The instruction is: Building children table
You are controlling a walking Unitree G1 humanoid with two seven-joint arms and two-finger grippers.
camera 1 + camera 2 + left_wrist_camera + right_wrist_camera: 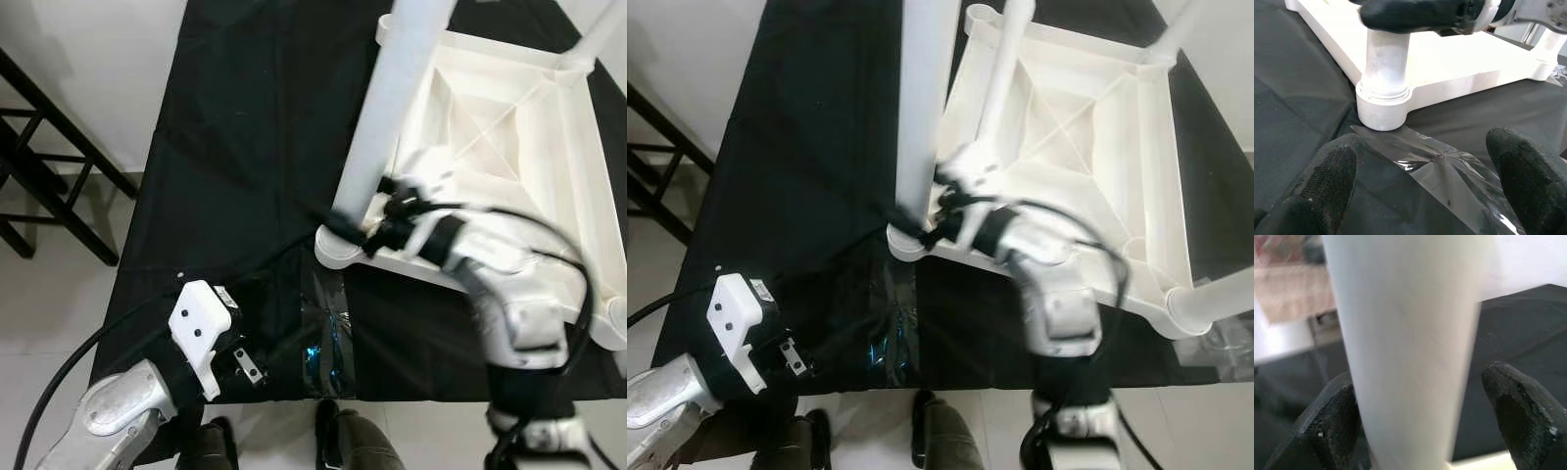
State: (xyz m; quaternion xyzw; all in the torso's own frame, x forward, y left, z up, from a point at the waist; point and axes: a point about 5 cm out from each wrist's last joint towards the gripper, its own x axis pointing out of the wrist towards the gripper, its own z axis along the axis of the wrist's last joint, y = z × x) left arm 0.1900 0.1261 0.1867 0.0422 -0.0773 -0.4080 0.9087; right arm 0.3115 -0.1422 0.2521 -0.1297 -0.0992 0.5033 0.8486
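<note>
an upturned white plastic children's table top (509, 137) is seen lying on a black cloth sheet (245, 127) spread over a table, its ribbed underside facing up. a white cylindrical plastic table leg (387, 117) is seated upright in the corner socket (338, 247) nearest the robot; two more legs are stood in the far corners.

the right end effector (384, 217) is placed at the base of that near leg — in the right wrist view its two black fingers (1520, 416) are spread apart with the leg (1405, 347) between them, one finger just beside the leg and the other clear of it.

the left end effector (1422, 191) is held low over the sheet, near the socket (1383, 105) but apart from it; its fingers (1327, 181) are parted, with nothing between them. a patch of clear shiny tape (328, 338) is seen stuck on the sheet just before the socket.

a black frame (49, 166) is noted on the pale tiled floor (59, 294) to the left — dark shoes (328, 431) are seen at the sheet's near edge.
</note>
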